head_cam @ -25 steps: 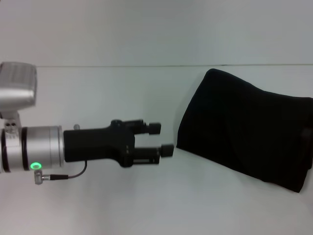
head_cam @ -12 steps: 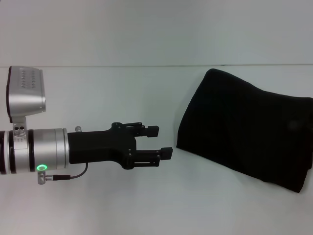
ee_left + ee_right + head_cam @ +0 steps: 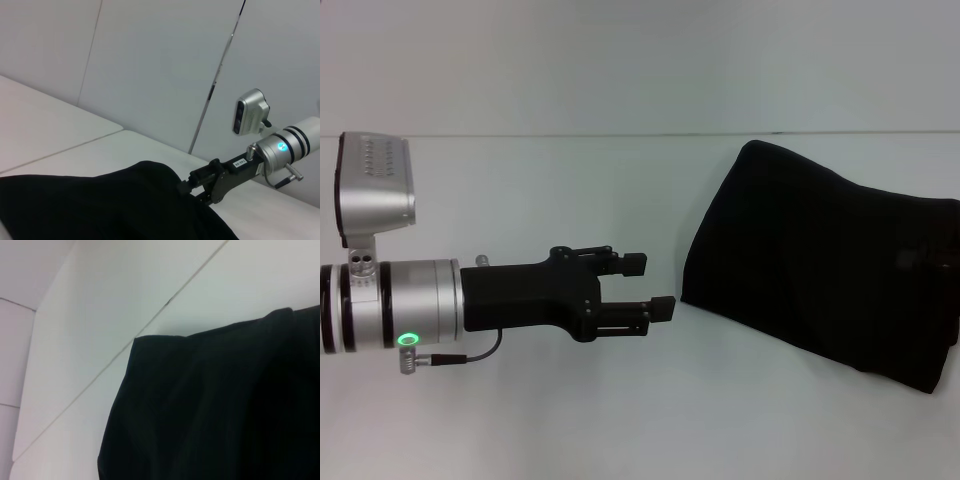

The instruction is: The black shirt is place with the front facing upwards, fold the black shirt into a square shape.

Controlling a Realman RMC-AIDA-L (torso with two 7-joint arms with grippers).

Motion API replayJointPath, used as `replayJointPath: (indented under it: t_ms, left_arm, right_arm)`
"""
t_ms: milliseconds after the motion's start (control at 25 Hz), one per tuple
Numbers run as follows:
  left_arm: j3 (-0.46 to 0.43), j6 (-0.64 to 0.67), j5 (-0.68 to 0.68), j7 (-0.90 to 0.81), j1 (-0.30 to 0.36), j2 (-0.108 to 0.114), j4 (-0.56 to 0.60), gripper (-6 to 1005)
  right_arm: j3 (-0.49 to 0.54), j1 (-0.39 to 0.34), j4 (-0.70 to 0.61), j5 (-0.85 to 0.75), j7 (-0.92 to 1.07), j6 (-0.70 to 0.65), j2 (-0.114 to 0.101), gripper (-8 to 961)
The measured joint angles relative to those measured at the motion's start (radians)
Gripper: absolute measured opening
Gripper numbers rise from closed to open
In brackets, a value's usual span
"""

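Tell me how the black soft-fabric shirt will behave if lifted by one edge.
The black soft-fabric shirt lies in soft rounded folds, so it will probably droop and unfold rather than hold its shape. The open left gripper beside it would likely lift only the pinched layer.

White table (image 3: 620, 420) meets pale wall (image 3: 620, 60); dark panel seam (image 3: 215, 85) on wall

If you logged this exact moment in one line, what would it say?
shirt: folded bundle on table, no lettering showing | left gripper: open, beside shirt, not touching | right gripper: at shirt's edge
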Motion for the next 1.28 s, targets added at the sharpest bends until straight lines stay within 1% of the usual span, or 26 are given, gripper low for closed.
replayJointPath:
  t_ms: [40, 240, 680, 920, 1120, 1280]
  left_arm:
    - [0.0, 0.0, 0.0, 0.0, 0.0, 0.0, 0.0, 757]
    - [-0.001, -0.001, -0.001, -0.001, 0.0, -0.001, -0.001, 757]
    - [-0.002, 0.008, -0.004, -0.003, 0.003, -0.003, -0.002, 756]
    - [-0.002, 0.01, -0.005, -0.003, 0.006, -0.003, -0.002, 756]
    - [-0.002, 0.015, -0.005, -0.002, 0.007, -0.003, -0.002, 757]
    - [-0.002, 0.017, -0.006, -0.002, 0.009, -0.003, -0.002, 757]
  right_arm:
    - [-0.002, 0.0, -0.003, 0.0, -0.004, 0.001, 0.001, 876]
    - [0.003, -0.002, -0.012, 0.006, -0.024, 0.002, 0.008, 664]
    - [0.006, 0.002, -0.013, 0.009, -0.027, 0.011, 0.008, 443]
    - [0.005, 0.013, -0.013, 0.009, -0.041, 0.014, 0.009, 203]
    - [0.005, 0.03, -0.016, 0.01, -0.076, 0.005, 0.009, 65]
    - [0.001, 0.047, -0.054, 0.011, -0.116, -0.02, 0.012, 65]
